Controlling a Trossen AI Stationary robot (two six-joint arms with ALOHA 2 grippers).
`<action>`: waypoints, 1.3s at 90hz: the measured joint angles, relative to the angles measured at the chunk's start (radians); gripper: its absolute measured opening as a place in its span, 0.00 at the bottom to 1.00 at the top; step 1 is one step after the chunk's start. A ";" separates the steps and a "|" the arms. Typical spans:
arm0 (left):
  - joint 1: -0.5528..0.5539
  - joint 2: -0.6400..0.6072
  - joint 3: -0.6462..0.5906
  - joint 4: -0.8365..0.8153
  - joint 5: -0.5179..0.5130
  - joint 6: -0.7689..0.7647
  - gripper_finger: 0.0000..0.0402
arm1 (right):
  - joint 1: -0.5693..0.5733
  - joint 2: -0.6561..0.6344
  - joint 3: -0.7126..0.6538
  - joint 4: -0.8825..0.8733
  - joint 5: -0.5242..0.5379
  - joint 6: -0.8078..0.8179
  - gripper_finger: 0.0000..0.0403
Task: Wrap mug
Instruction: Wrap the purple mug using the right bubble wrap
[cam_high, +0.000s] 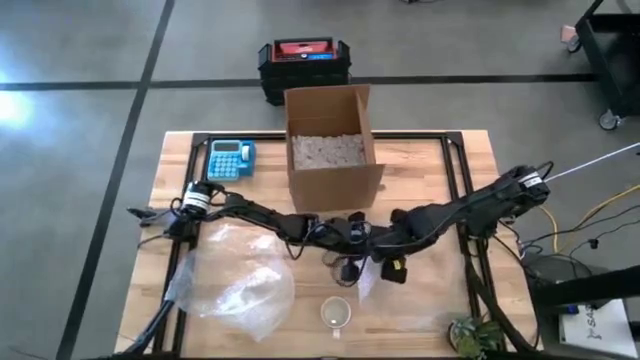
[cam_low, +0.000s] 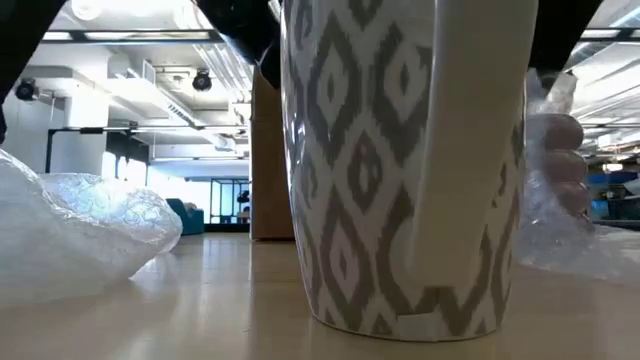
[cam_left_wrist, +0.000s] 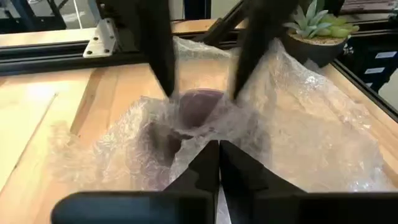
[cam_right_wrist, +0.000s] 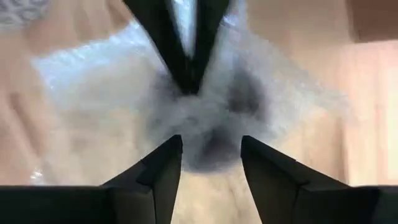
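A dark mug (cam_left_wrist: 198, 109) lies inside a sheet of clear bubble wrap (cam_left_wrist: 298, 124) at the table's middle front. My left gripper (cam_left_wrist: 217, 152) is shut on the wrap's near side. My right gripper (cam_right_wrist: 211, 155) faces it, open, with one finger on each side of the wrapped mug (cam_right_wrist: 214, 140). In the high view both grippers meet at the small wrap (cam_high: 372, 285). A white mug with a grey pattern (cam_high: 337, 313) stands upright on its base near the front edge and fills the low view (cam_low: 400, 170). My left gripper pinches a bunched part of the bubble wrap (cam_left_wrist: 200, 134) between its two shut fingers, right beside the dark mug. The rest of the sheet lies spread and slack on the table. Whether my right gripper's fingers (cam_left_wrist: 163, 68) touch the wrap, I cannot tell.
A second, larger bubble wrap sheet (cam_high: 235, 280) lies at the front left. An open cardboard box (cam_high: 330, 150) with filler stands at the far middle, a blue calculator (cam_high: 231, 158) to its left. A potted plant (cam_high: 475, 335) sits at the front right corner.
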 joint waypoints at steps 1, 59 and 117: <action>0.000 0.000 0.000 0.000 0.000 -0.001 0.00 | 0.000 0.000 0.001 0.002 0.001 0.001 0.36; -0.001 0.000 -0.002 0.004 -0.002 -0.005 0.00 | 0.063 -0.010 -0.083 0.119 0.144 -0.016 0.16; -0.002 -0.002 -0.003 0.003 0.002 -0.006 0.00 | 0.062 -0.022 -0.008 -0.002 0.120 0.002 0.06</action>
